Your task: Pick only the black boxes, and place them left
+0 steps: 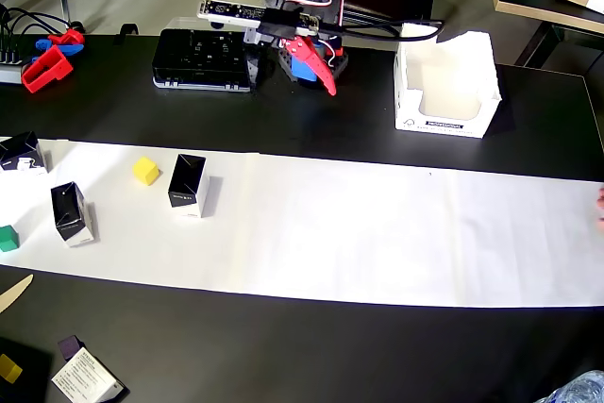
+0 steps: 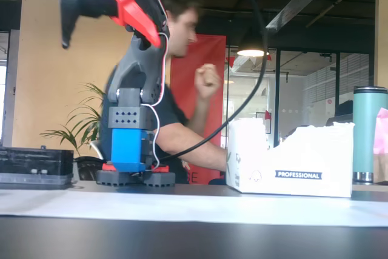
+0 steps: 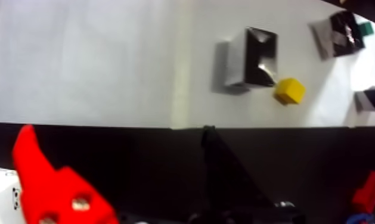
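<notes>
Three black boxes stand on the left end of the white paper strip: one next to the yellow cube, one further left, one at the left edge. The wrist view shows them at its upper right. My gripper is raised near the arm's base at the back of the table, far from the boxes. Its red finger and black finger stand wide apart with nothing between them. In the fixed view the gripper hangs high at the upper left.
A yellow cube and a green cube lie among the boxes. A flat black case sits at the back left and a white cardboard tray at the back right. Another carton lies at the front left. A person sits behind the arm.
</notes>
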Robot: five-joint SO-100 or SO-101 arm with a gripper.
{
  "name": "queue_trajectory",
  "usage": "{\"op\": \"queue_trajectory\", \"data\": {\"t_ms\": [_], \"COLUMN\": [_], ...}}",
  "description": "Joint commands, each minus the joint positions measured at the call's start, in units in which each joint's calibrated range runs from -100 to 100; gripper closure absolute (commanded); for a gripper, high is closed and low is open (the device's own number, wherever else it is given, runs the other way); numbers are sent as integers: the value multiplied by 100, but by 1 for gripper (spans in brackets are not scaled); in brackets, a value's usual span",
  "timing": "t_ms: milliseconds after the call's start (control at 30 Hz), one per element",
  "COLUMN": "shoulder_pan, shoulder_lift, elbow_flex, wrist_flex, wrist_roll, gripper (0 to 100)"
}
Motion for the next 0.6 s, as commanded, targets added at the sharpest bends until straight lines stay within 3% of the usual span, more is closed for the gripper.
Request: {"op": "queue_trajectory", "data": {"t_ms": [0,233,567], "shoulder_pan": [587,1219,1184], "shoulder_lift": [390,1204,2674], "elbow_flex": [-1208,-1944,-3442], "wrist_flex": [171,171,171], "wrist_roll": [64,422,480], "gripper": [47,48,48]}}
